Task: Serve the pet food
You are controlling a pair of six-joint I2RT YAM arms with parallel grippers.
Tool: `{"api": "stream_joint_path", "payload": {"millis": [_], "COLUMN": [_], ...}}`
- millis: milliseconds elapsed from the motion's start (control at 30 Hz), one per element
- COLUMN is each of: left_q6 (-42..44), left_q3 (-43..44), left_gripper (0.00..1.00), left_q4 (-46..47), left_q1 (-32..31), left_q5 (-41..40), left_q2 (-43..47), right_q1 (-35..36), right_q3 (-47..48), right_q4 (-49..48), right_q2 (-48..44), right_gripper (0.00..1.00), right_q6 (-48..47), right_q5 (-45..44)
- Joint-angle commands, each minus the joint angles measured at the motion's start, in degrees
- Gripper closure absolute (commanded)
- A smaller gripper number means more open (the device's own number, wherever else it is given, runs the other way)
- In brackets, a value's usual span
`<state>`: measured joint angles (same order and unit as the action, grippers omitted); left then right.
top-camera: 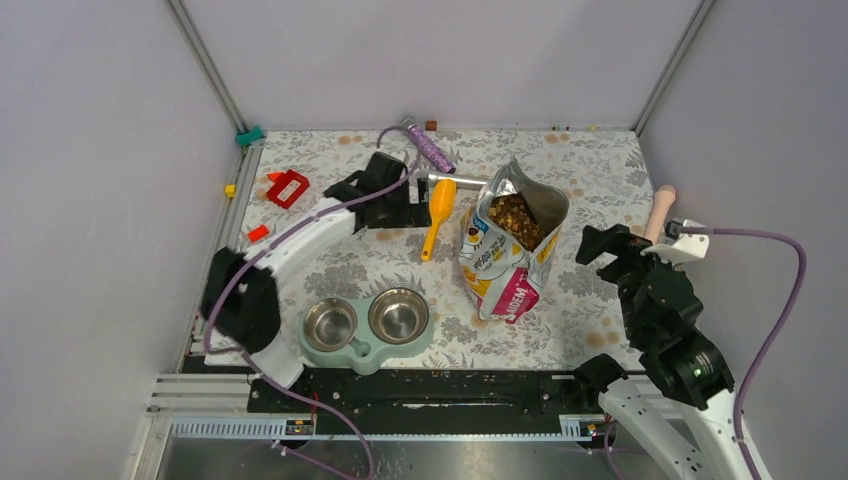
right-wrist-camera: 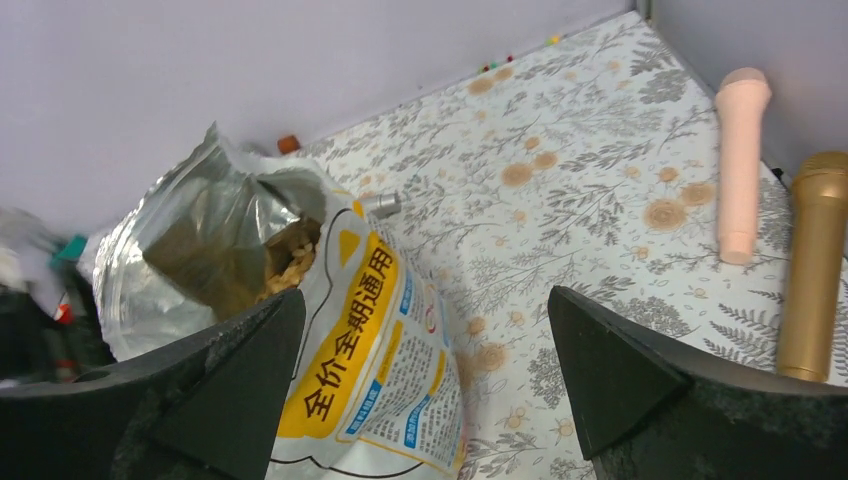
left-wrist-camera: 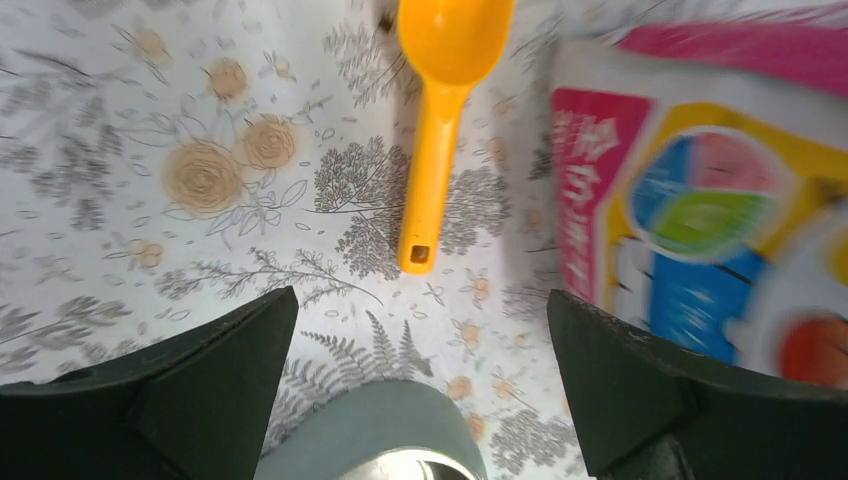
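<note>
The pet food (top-camera: 515,220) is a heap of brown kibble inside the open foil bag (top-camera: 505,270), which stands at the table's centre right. The kibble also shows in the right wrist view (right-wrist-camera: 290,262) in the bag's (right-wrist-camera: 370,340) mouth. The orange scoop (top-camera: 438,215) lies left of the bag, empty. The pale green feeder (top-camera: 365,325) with two empty steel bowls sits near the front. My left gripper (top-camera: 395,205) is open and empty, raised above the table, with the scoop (left-wrist-camera: 440,130) ahead of it (left-wrist-camera: 420,300). My right gripper (top-camera: 605,245) is open and empty just right of the bag (right-wrist-camera: 425,300).
A pink cylinder (right-wrist-camera: 742,165) and a gold one (right-wrist-camera: 815,265) lie at the right edge. A purple cylinder (top-camera: 430,148), a silver piece (top-camera: 455,180) and a red part (top-camera: 287,187) lie at the back. The bag's printed side (left-wrist-camera: 700,200) and the feeder's rim (left-wrist-camera: 370,430) show in the left wrist view.
</note>
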<state>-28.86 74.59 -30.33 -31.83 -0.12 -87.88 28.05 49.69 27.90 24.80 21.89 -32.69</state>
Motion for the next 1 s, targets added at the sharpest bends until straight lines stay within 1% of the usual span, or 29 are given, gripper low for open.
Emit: {"api": "stream_joint_path", "payload": {"millis": [0,133,333,467,600,733,800,900,967], "left_q6": [1.6,1.6,0.2,-0.4,-0.9,-0.9,-0.3,-0.7,-1.1], "left_q3": [6.7,9.8,11.4,12.9,13.7,15.3,16.7,19.2,19.9], "left_gripper": [0.02,0.04,0.13,0.18,0.25,0.39,0.52,0.67,0.79], "left_q4": [0.2,0.0,2.9,3.6,4.2,3.8,2.8,-0.2,-0.9], "left_q1": [0.1,0.0,0.0,-0.2,-1.1,-2.7,-3.6,-4.6,-4.7], "left_q5": [3.2,0.4,5.6,7.5,6.9,4.5,4.2,0.5,0.3], "left_q2": [-11.4,-19.2,-26.6,-29.6,-31.6,-33.2,-34.4,-35.9,-36.3], "right_q1": [-0.1,-0.1,-0.1,-0.1,-0.1,-0.1,-0.1,-0.1,-0.1], "right_q3": [-1.8,-2.8,-3.3,-3.2,-3.6,-4.0,-3.9,-3.9,-3.9], "right_q4": [-2.6,-2.5,-2.7,-2.7,-2.9,-3.0,-3.0,-2.9,-2.9], "right_q2": [-3.4,-4.1,-2.6,-1.6,-1.0,-0.8,-0.7,-0.6,-0.7], "right_gripper": [0.01,0.00,0.01,0.01,0.01,0.00,0.01,0.00,0.01], "right_q6": [1.0,0.7,0.4,0.2,0.0,0.0,0.0,-0.1,-0.2], "right_q5": [-8.1,-9.1,-8.8,-7.5,-7.7,-7.6,-7.6,-7.5,-6.8]}}
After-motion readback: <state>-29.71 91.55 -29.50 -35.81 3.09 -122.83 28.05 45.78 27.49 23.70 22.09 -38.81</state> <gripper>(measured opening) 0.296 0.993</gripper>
